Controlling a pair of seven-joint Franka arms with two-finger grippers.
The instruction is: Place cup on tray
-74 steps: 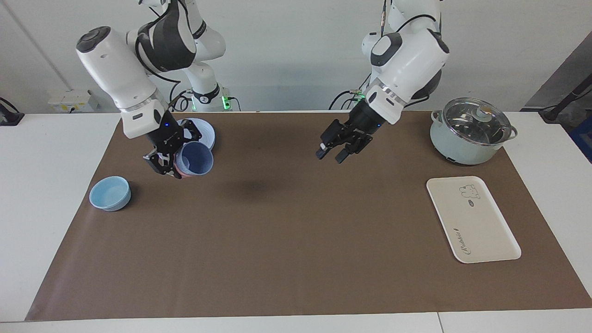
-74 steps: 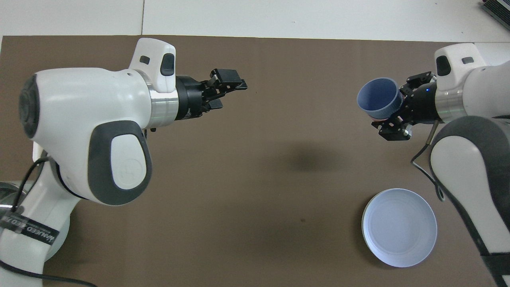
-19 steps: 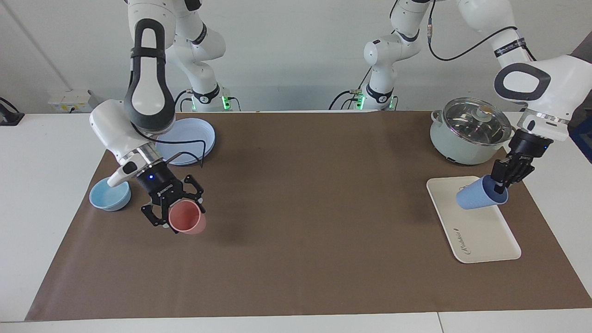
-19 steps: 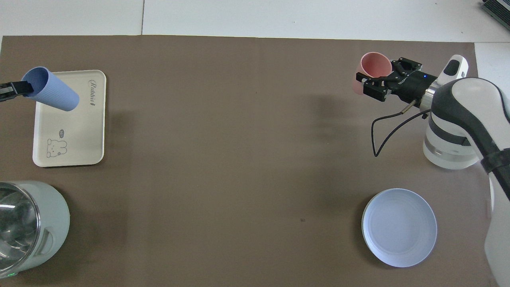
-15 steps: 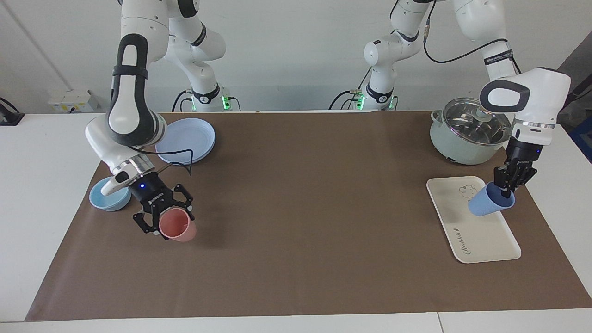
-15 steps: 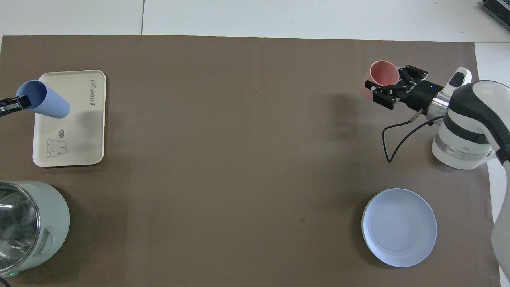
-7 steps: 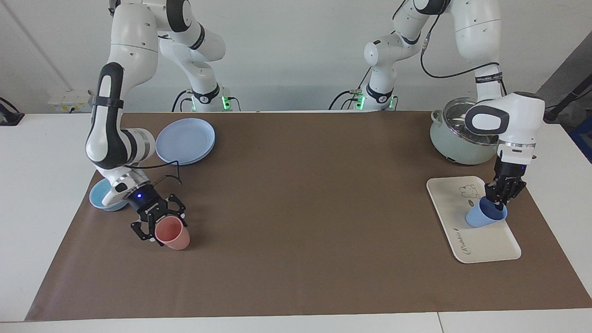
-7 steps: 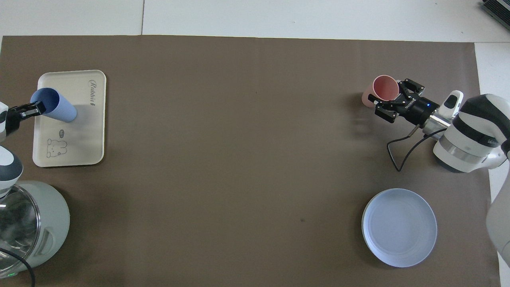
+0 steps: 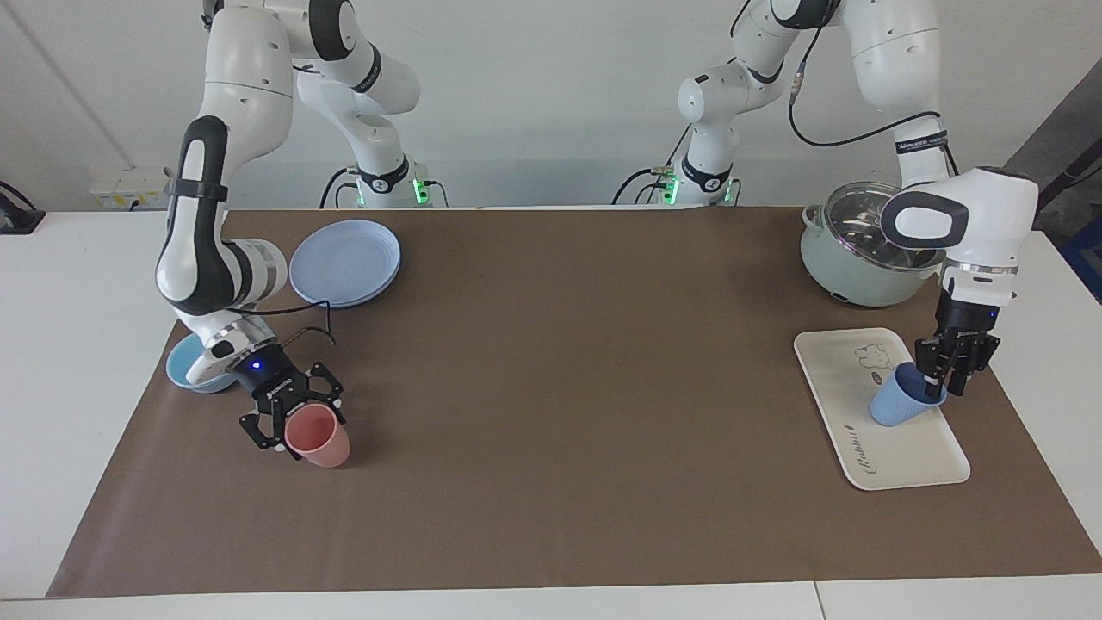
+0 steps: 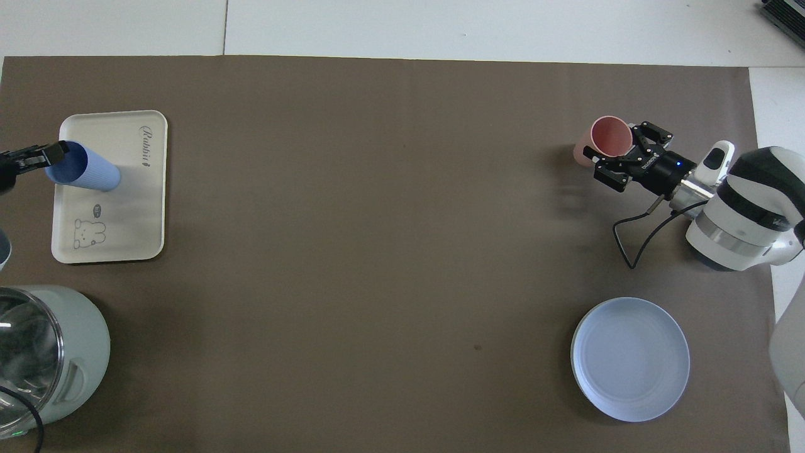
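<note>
**Blue cup on the tray, pink cup low on the mat**

Since half a second ago, the left arm's wrist has risen slightly off the pot, while the cup has barely shifted on the tray; the right gripper with its pink cup has sunk a little.

Facing view. The cup rests on the tray, leaning, mouth up toward the left gripper. That gripper is at the cup's rim; whether it grips or has released cannot be told. The cup is the one thing on the tray. The tray lies on the brown mat at the left arm's end of the table, with a lidded pot just beside it, nearer to the robots and partly covered by the left arm. At the right arm's end, the right gripper is clamped on the rim of the pink cup, which is tilted, low on the mat. A light-blue bowl, partly hidden by the right arm, lies nearer to the robots; the round blue plate is nearer still.

Overhead view. The cup lies over the tray's half farther from the robots, between the bear drawing and the lettering. The left gripper enters from the tray's outer edge. The right gripper pinches the pink cup; the plate is well apart from both. The pot shows a glass lid.
</note>
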